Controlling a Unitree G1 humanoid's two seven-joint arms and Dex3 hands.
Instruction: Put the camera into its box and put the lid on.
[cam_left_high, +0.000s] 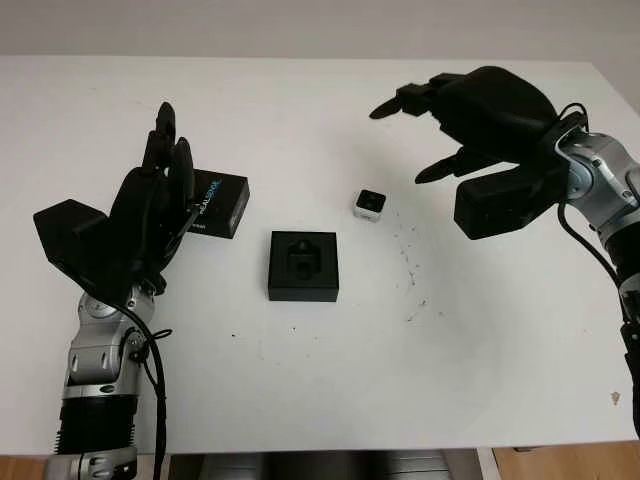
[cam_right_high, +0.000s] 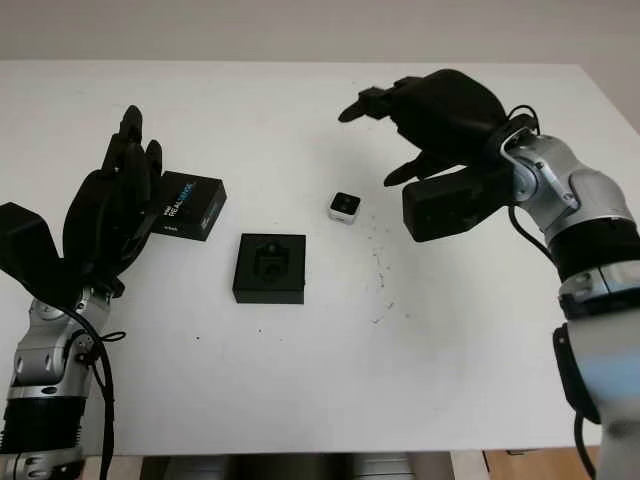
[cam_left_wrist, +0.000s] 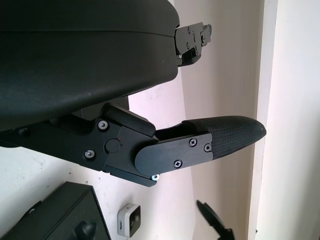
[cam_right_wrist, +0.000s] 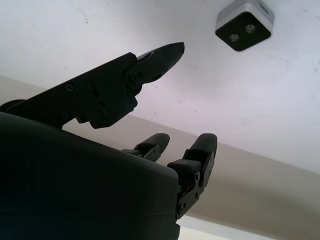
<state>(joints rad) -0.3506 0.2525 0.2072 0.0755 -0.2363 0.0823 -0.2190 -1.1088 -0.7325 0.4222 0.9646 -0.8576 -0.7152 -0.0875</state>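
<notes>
Both hands hold nothing. The right hand (cam_left_high: 440, 125) hangs open above and to the right of the little camera (cam_left_high: 370, 203) — poised, I'd guess, to reach for it. The camera sits just beyond the open black box (cam_left_high: 303, 265) (foam cut-out facing up). The left hand (cam_left_high: 155, 205) is open beside the lid (cam_left_high: 218, 203) — probably waiting.

Your two head views look forward and down on the white table (cam_left_high: 300, 400) from slightly offset spots, both taking in the open box (cam_left_high: 303, 265), the small camera (cam_left_high: 369, 203) and both arms. Your left wrist view sits tight behind the left hand (cam_left_wrist: 200, 145), sharing the camera (cam_left_wrist: 129, 221) and a box corner. Your right wrist view peers past the right hand (cam_right_wrist: 150, 65) at the same camera (cam_right_wrist: 244, 23).
</notes>
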